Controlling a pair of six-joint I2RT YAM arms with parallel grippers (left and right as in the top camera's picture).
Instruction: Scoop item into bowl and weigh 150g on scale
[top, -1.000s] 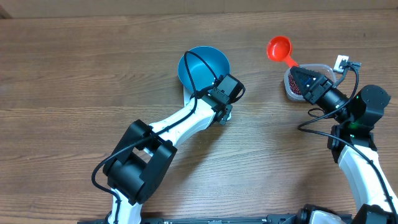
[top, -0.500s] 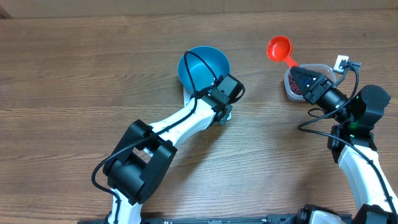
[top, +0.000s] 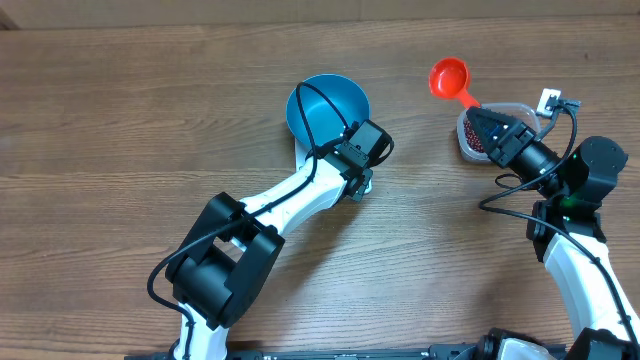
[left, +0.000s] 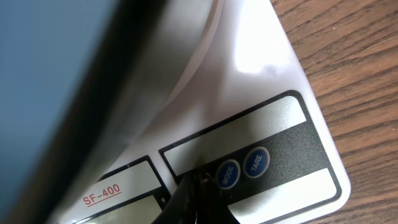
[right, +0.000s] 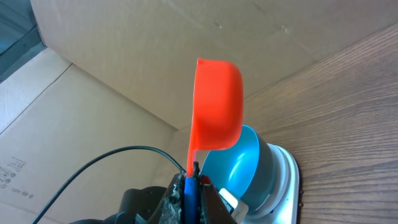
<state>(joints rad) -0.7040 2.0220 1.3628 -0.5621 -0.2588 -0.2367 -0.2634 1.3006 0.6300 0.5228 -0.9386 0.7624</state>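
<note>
Counting: one bowl (top: 328, 105) | one scale (left: 267, 93) | one scoop (top: 450, 77) | one tub (top: 461, 132)

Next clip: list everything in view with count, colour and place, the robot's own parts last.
bowl: one, bright blue, sitting on the scale, mid-table
scale: one, white, under the bowl; dark panel with MODE and TARE buttons
scoop: one, orange-red, held by its handle, cup beside the tub
tub: one, clear plastic, right side of the table
beans: many, dark red-brown, inside the tub
table: one, brown wood
cardboard: brown sheets, behind the table in the right wrist view
left jaws: black, shut, tip at the scale's panel beside the MODE button
right jaws: black, shut on the scoop's handle
</note>
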